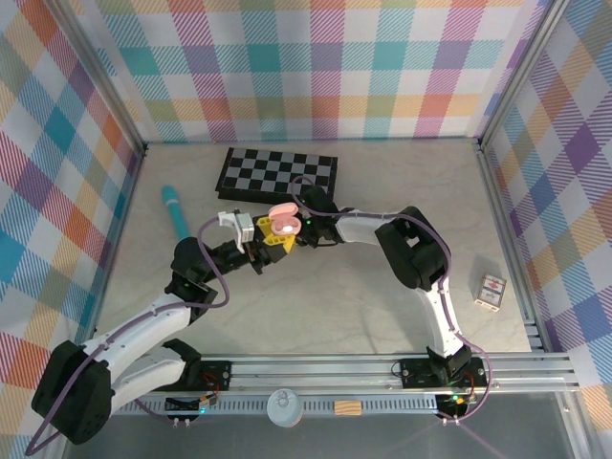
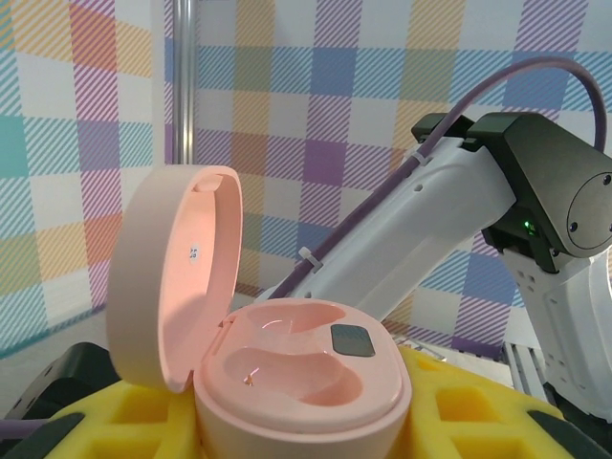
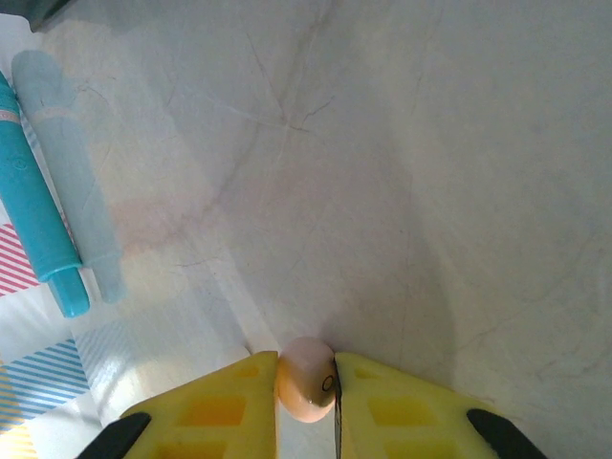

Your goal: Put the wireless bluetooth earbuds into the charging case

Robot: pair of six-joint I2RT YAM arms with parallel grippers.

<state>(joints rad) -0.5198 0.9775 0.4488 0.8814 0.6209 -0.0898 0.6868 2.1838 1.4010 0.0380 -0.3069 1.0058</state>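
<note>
An open pale pink charging case (image 2: 304,382) sits upright between the yellow fingers (image 2: 478,406) of my left gripper (image 2: 306,430), which is shut on its base. The lid (image 2: 177,277) stands open to the left, and both wells are empty. From above, the case (image 1: 283,221) is held over the table's middle, with my right gripper (image 1: 302,227) right beside it. That right gripper (image 3: 306,368) is shut on a tiny pale pink earbud (image 3: 304,382), pinched between its yellow fingertips (image 3: 239,402) above the bare table.
A black-and-white checkerboard (image 1: 277,174) lies at the back. Left of the grippers lies a long teal stick (image 1: 175,210) (image 3: 33,206). A small card box (image 1: 491,292) rests near the right wall. The right arm's white link (image 2: 421,239) crosses behind the case.
</note>
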